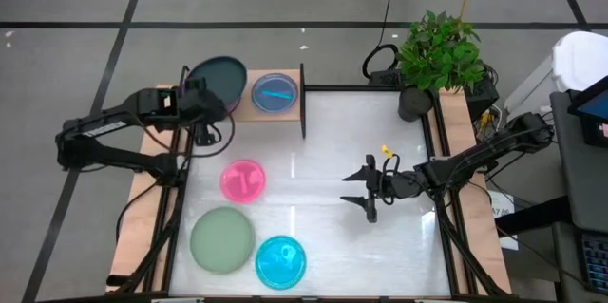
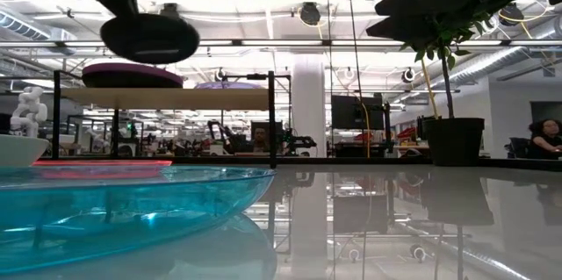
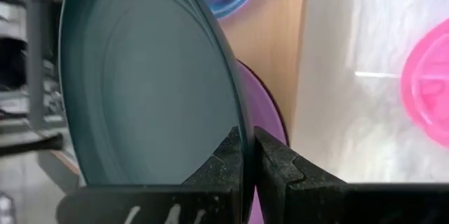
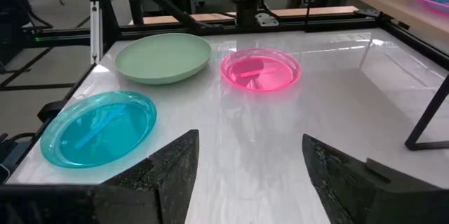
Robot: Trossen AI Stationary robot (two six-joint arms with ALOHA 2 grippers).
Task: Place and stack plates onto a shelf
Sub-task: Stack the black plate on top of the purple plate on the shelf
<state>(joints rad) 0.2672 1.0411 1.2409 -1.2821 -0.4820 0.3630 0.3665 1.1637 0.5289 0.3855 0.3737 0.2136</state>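
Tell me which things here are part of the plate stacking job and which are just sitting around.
Job things:
left gripper shut on black plate
shelf, with purple plate, pink plate and cyan plate
pink plate, sage-green plate, cyan plate on the table
right gripper, open, waiting mid-table

Lying about:
potted plant
white figurine

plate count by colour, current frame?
black plate: 1, held in the left gripper above the shelf
purple plate: 1, on the shelf under the black one
cyan plates: 2, one on the shelf, one on the table
pink plates: 2
sage-green plate: 1
Total visible: 7
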